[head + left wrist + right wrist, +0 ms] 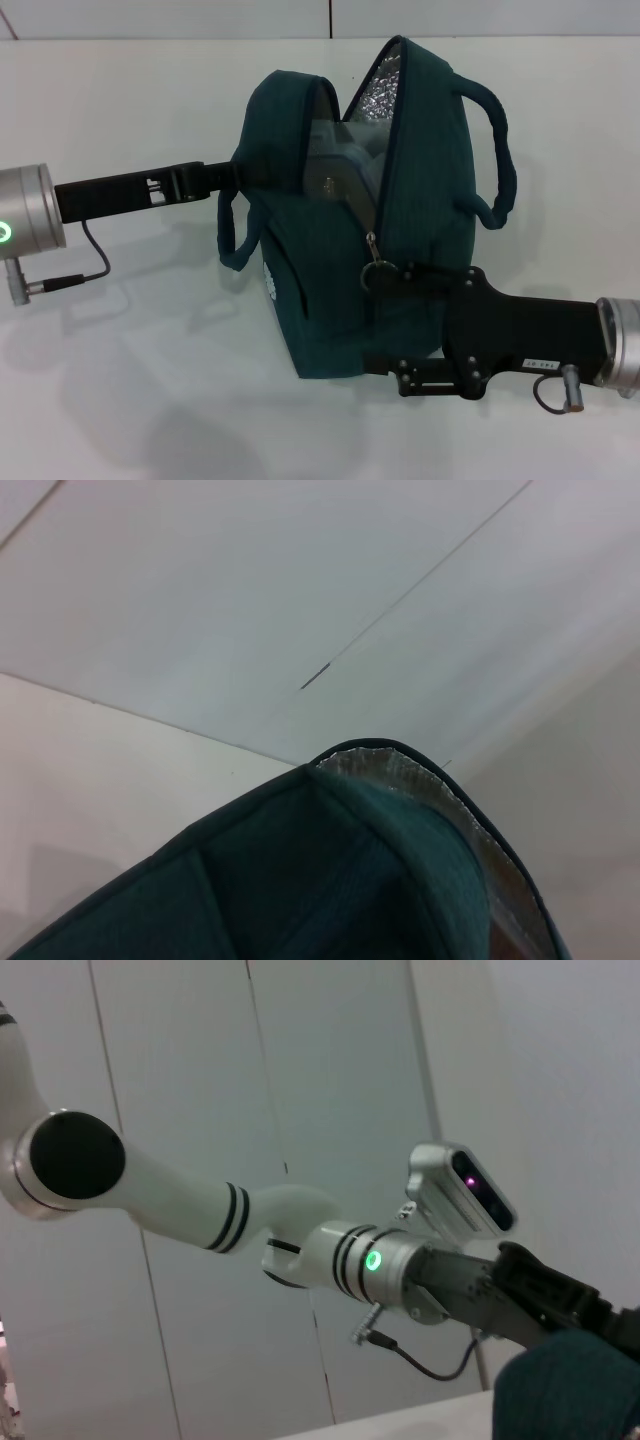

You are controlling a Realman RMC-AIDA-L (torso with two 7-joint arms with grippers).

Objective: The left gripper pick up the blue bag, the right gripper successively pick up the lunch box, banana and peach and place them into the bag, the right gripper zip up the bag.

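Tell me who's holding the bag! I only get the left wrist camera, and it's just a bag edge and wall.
Observer: The left hand is clamped on the blue bag, at its rim on the robot's left side.
Operator: Is anything inside it?
Observer: Yes. Something greyish, likely the lunch box, shows through the unzipped top.
Operator: Where's the other hand?
Observer: The right hand is open against the bag's front, with its upper finger right beside the zipper pull.
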